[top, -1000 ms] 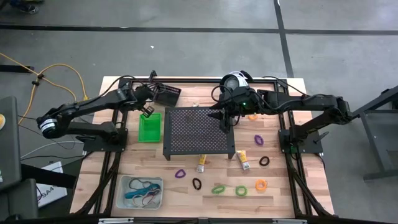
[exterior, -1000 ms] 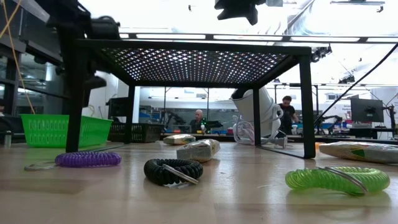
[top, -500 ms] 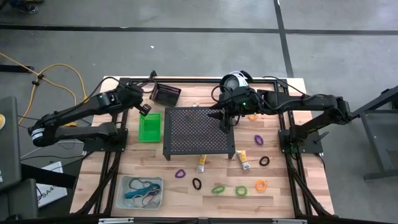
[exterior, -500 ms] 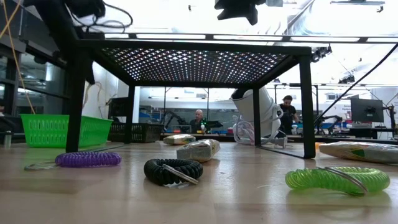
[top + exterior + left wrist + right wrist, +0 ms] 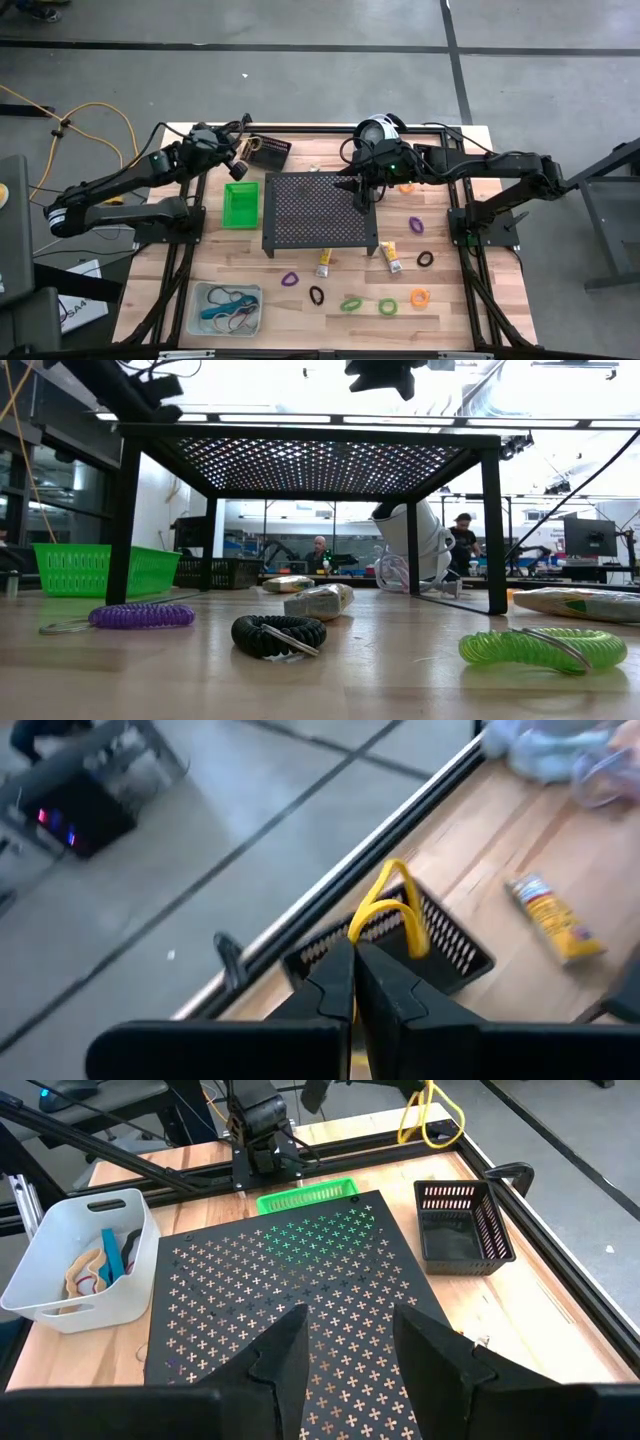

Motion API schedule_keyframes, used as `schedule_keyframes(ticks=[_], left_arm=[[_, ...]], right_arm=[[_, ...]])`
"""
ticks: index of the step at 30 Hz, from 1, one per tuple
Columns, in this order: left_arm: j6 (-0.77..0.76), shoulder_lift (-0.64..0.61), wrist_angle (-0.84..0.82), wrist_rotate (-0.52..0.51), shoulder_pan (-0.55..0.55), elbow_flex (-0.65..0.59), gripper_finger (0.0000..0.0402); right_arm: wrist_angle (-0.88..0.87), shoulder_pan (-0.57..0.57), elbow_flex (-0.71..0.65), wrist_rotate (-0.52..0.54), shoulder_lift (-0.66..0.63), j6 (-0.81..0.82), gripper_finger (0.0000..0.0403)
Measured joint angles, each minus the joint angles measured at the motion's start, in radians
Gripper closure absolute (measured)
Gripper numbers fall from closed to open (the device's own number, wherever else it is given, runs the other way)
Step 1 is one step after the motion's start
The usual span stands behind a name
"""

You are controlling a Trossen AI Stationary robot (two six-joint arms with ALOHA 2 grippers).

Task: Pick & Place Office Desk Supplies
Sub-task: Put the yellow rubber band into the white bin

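My left gripper (image 5: 352, 958) is shut on a yellow rubber band (image 5: 385, 910) and hangs high over the table's far left, above the black bin (image 5: 268, 152). The band also shows in the right wrist view (image 5: 425, 1118). The green bin (image 5: 240, 203) stands just nearer, and the clear bin (image 5: 226, 305) at the near left holds several bands. My right gripper (image 5: 350, 1350) waits open above the black perforated stand (image 5: 318, 210). Coiled loops, among them purple (image 5: 290, 279), black (image 5: 317, 296) and green (image 5: 350, 303), and two yellow tubes (image 5: 324, 263) (image 5: 390, 257) lie on the table. My left gripper pinches the yellow rubber band at one end of its loop (image 5: 358, 935) between its two shut fingers. The fingers slant down toward the table's far edge. The rest of the loop (image 5: 430, 1125) hangs slack below the fingertips, lifted clear, over the black bin.
A round white-and-silver device (image 5: 377, 129) with a cable stands at the far edge behind the stand. More loops lie right of the stand: orange (image 5: 406, 187), purple (image 5: 416, 224), black (image 5: 425, 259). Black frame rails (image 5: 465, 210) run along both sides of the table.
My left gripper has risen from over the green bin and moved toward the far edge, ending above the black bin. It has tipped from pointing steeply down to a shallower slant and stayed shut.
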Motion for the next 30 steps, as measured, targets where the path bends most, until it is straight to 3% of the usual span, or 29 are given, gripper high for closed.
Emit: schedule_keyframes(ticks=[11,30], left_arm=[[0.035,0.0,0.099,0.001,-0.228,0.0,0.0401],[-0.011,0.0,0.13,0.0,-0.873,0.0,0.0401]], right_arm=[[0.0,0.0,0.0,0.0,0.0,0.0,0.0268],[0.0,0.0,0.0,0.0,0.0,0.0,0.0268]])
